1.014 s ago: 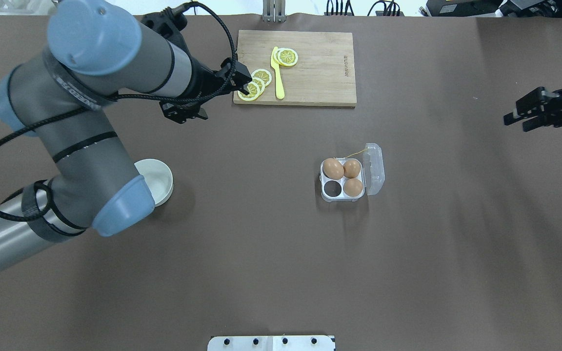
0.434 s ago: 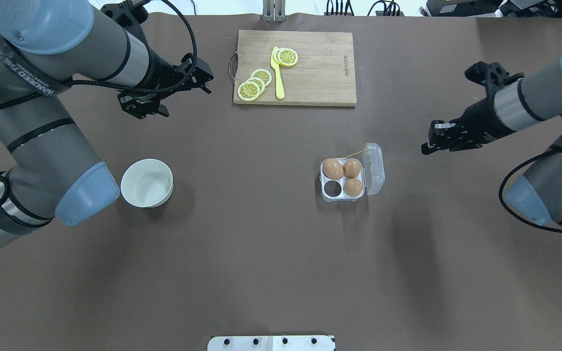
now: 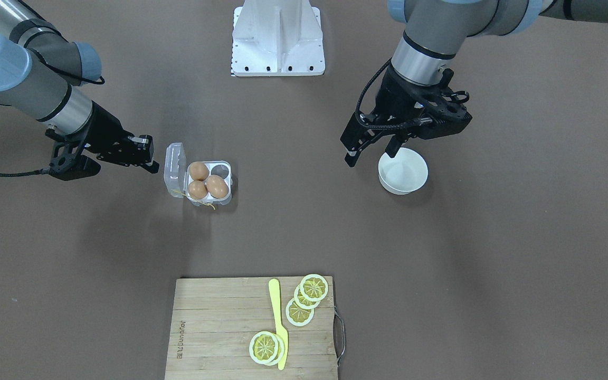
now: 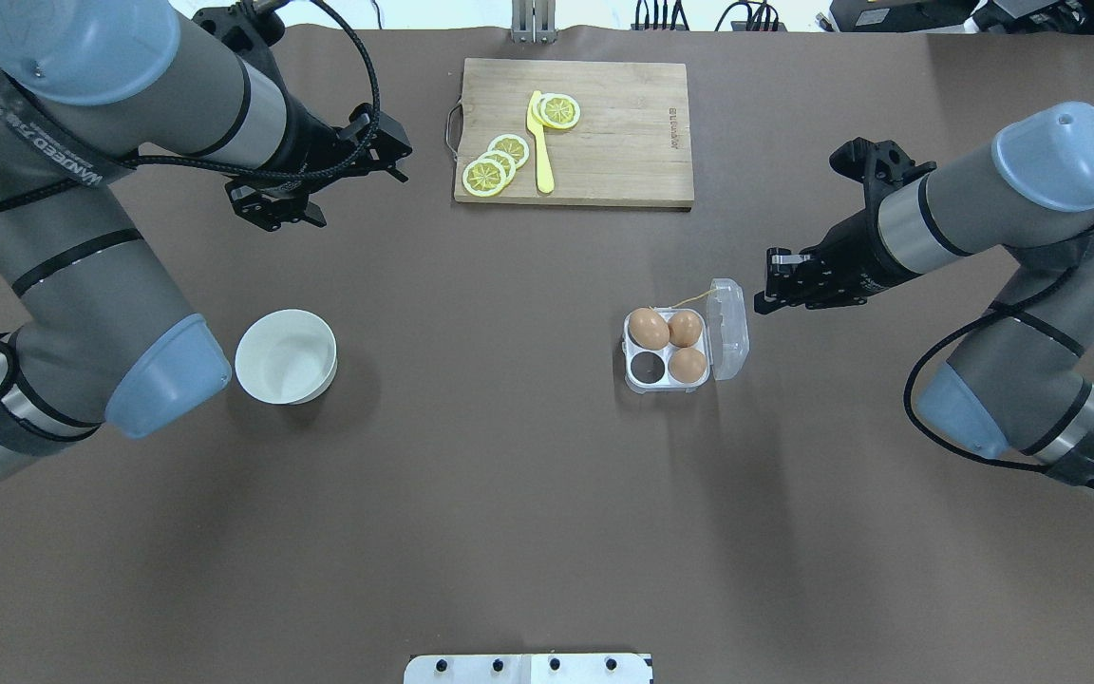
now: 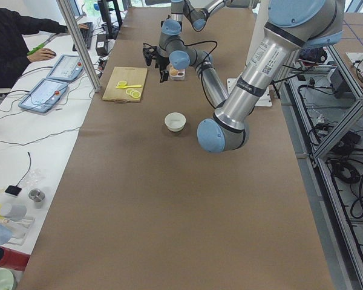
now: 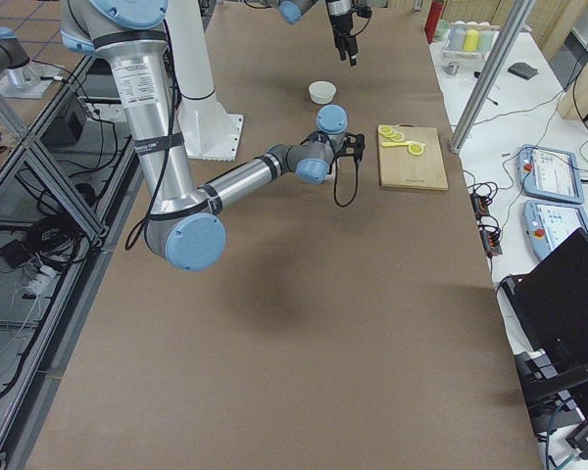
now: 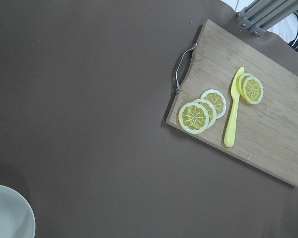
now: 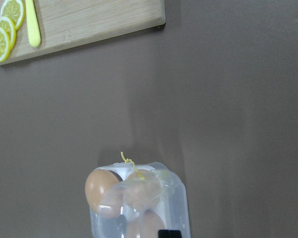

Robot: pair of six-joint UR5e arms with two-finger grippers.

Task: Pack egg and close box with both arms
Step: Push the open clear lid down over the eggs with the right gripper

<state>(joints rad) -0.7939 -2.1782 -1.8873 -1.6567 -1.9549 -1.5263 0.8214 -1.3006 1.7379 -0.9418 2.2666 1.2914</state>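
The clear box (image 4: 639, 383) sits mid-table with its lid (image 4: 730, 328) open, hinged on its right side. Three tan-brown eggs (image 4: 649, 329) fill three cells; the near-left cell (image 4: 646, 365) is empty. A yellow string (image 4: 689, 300) trails from the far edge. My right gripper (image 4: 763, 283) hovers shut and empty just right of the lid; one fingertip (image 8: 169, 233) shows in the right wrist view over the lid (image 8: 159, 198). My left gripper (image 3: 370, 155) is open and empty beside the white bowl (image 3: 403, 171). No egg shows outside the box.
The white bowl (image 4: 286, 356) at the table's left looks empty. A wooden cutting board (image 4: 623, 142) with lemon slices (image 4: 487, 175) and a yellow knife (image 4: 540, 142) lies at the far side. The white robot base (image 3: 277, 37) is at the near edge.
My right arm has swung in from the right edge to just beside the open lid. My left arm pulled back to the left, uncovering the bowl, then held almost still.
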